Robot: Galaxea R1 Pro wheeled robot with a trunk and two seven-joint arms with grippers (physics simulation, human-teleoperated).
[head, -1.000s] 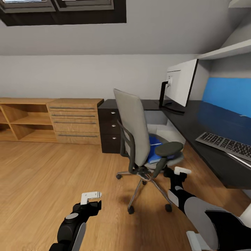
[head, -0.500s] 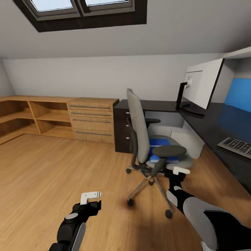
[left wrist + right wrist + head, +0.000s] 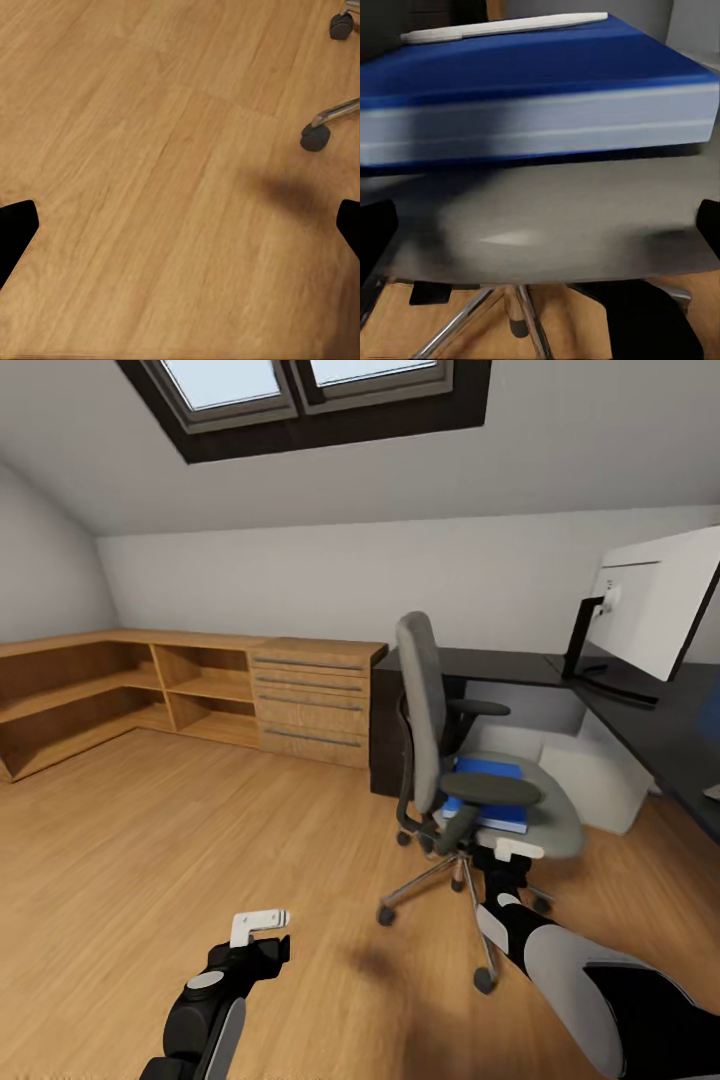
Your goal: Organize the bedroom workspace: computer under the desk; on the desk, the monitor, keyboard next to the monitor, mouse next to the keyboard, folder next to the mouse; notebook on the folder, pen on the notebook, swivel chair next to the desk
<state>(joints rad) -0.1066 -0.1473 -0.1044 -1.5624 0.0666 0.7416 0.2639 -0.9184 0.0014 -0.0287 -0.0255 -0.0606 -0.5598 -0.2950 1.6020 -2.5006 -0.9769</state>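
On the swivel chair [image 3: 470, 780] lies the folder [image 3: 487, 792] (half-hidden by an armrest); both end effectors' fingers spread apart.

Attic bedroom-office (skylight [image 3: 310, 385]) — desk [image 3: 520, 665]

Blue folder [image 3: 487, 807] flat on grey swivel chair [image 3: 455, 760] seat, white pen [image 3: 502, 27] atop.

The swivel chair [image 3: 470, 780] stood ahead of me, right of centre, with the folder [image 3: 487, 800] on its seat and the pen [image 3: 502, 27] lying on top. The tabletop [image 3: 640, 720] ran behind and to the chair's right, carrying the monitor [image 3: 655, 615]. A wooden drawer cabinet [image 3: 310, 700] stood along the wall to the left.
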